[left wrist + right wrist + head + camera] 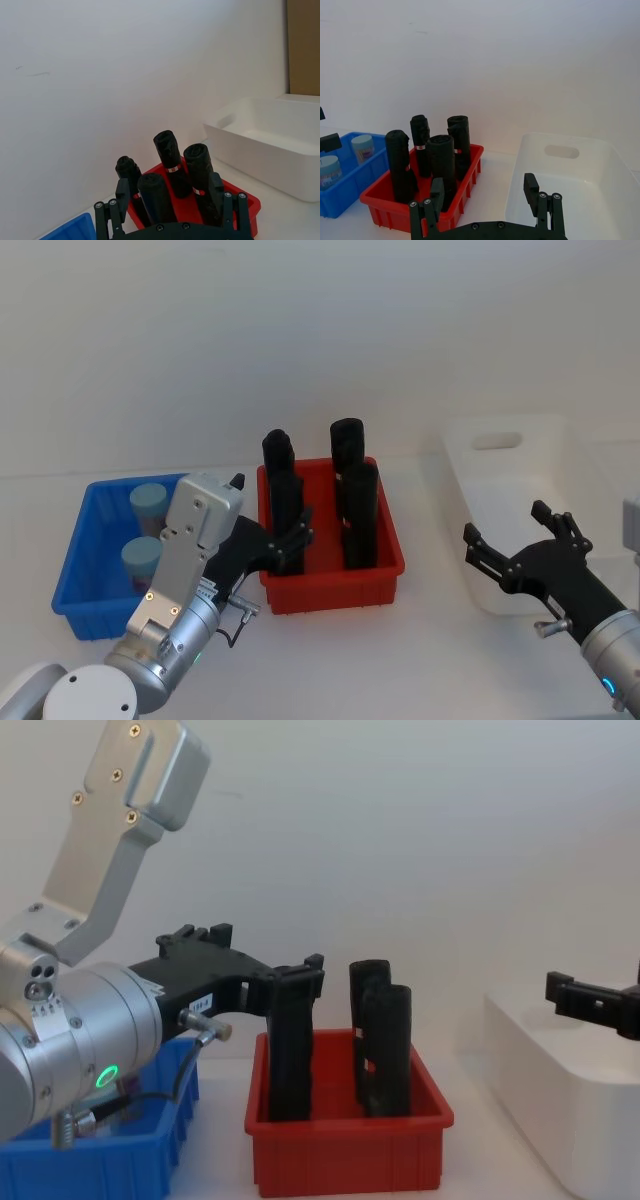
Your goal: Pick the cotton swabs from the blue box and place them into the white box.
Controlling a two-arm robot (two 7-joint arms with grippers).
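Two clear round tubs of cotton swabs [150, 503] stand in the bright blue ribbed plastic box [75, 545], while the left gripper [169, 181] and the right gripper [508, 525] are both spread wide and hold nothing.

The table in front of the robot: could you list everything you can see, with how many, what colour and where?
Clear cylindrical cotton-swab tubs: two visible, grey-blue lids, inside the blue box.
Bright blue ribbed plastic box: one, on the robot's left.
Red plastic bin: one, in the middle.
Black upright rolls: four, standing in the red bin.
Glossy white plastic tub: one, on the robot's right.
White table: one, under everything.
Left gripper: black, open, by the red bin's left side.
Right gripper: black, open, at the white tub's near end.
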